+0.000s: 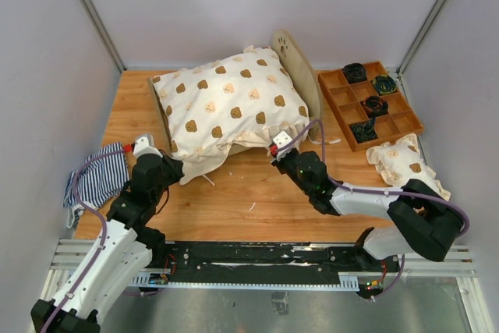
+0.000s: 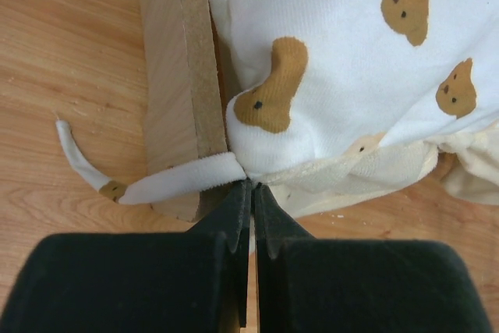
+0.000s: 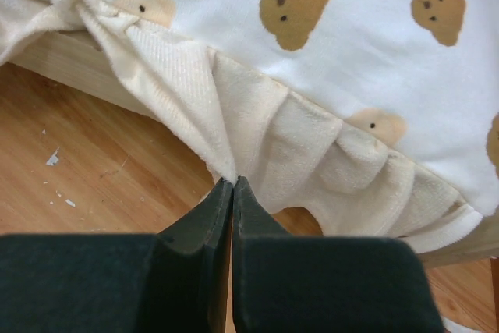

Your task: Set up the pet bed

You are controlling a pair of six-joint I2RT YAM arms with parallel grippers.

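At the far left of the wooden table [image 1: 257, 200], a navy-and-white striped cloth [image 1: 97, 177] is seen crumpled at the table's edge, just beside the left arm.

The left gripper [image 1: 145, 144] is placed at the near-left corner of the pet bed [image 1: 290, 54]. In the left wrist view its fingers [image 2: 238, 208] are pressed together, and the edge of the bear-print cover [image 2: 351, 60] is pinched at their tips, right beside the end of the plywood frame board [image 2: 175, 76]. A thin white strip [image 2: 78, 157] of the cover is trailed onto the table to the left of that board.

The pet bed is set across the middle of the table, beyond both grippers. It is draped almost wholly by the bear-print cover [image 1: 226, 99], and its rounded headboard is left showing at the far right end.

The right gripper [image 1: 281, 146] is held at the cover's near-right corner. In the right wrist view its fingers [image 3: 214, 216] are closed on the gathered cream hem [image 3: 257, 138], which is bunched into folds above them.

Further right, a brown compartment tray [image 1: 399, 124] is seen, with dark items in several cells. Near it, a small bear-print pillow [image 1: 405, 163] is laid by the right arm.
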